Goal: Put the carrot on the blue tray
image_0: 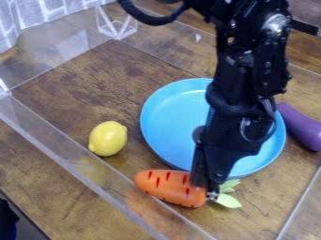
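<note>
Camera view has the gripper (211,185) low over the near side of the scene, its fingertips drawn together at the leafy end of the carrot (171,187). Whether they have truly clamped the carrot or only press against it, I cannot tell, since the dark fingers hide the contact. The carrot lies on its side just off the tray, its orange tip toward nine o'clock and its green leaves (228,195) toward four o'clock, beside the clear strip (115,190). From the fingertips, the blue tray (163,124) spreads toward twelve o'clock, partly covered by the arm (238,84). Farther out, the lemon (108,138) sits at about ten o'clock and the eggplant (298,127) at about two o'clock, both on the wooden table (63,84). As for progress, the reach looks done and the closing seems complete, but the carrot is not on the tray. What remains, as I judge it, is to make sure of the hold, lift the carrot over the rim, bring it above the blue surface and let go.
</note>
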You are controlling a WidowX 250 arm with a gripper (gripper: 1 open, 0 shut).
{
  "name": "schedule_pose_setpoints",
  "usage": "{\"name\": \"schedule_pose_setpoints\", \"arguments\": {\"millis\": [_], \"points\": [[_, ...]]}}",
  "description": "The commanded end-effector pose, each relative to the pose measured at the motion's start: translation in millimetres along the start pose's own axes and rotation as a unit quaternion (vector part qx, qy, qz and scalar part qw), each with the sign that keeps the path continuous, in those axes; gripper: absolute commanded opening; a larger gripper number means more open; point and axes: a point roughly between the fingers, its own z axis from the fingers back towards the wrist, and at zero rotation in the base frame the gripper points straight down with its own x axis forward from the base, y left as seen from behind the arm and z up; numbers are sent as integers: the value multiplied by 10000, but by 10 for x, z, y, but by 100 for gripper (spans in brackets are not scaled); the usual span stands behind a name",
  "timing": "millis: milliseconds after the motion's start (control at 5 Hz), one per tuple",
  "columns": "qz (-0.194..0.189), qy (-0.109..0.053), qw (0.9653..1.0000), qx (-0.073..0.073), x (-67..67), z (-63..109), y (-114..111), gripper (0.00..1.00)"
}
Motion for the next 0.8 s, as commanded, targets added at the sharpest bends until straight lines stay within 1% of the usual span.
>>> {"name": "schedule_pose_setpoints", "arguments": {"millis": [0, 200, 400, 600], "points": [[-29, 26, 10000, -33, -142, -87, 47, 100], [-215, -56, 9997, -76, -86, -165, -124, 0], [-342, -98, 9993, -150, -63, -187, -237, 0], [-389, -158, 9990, -179, -57, -201, -299, 0]]}}
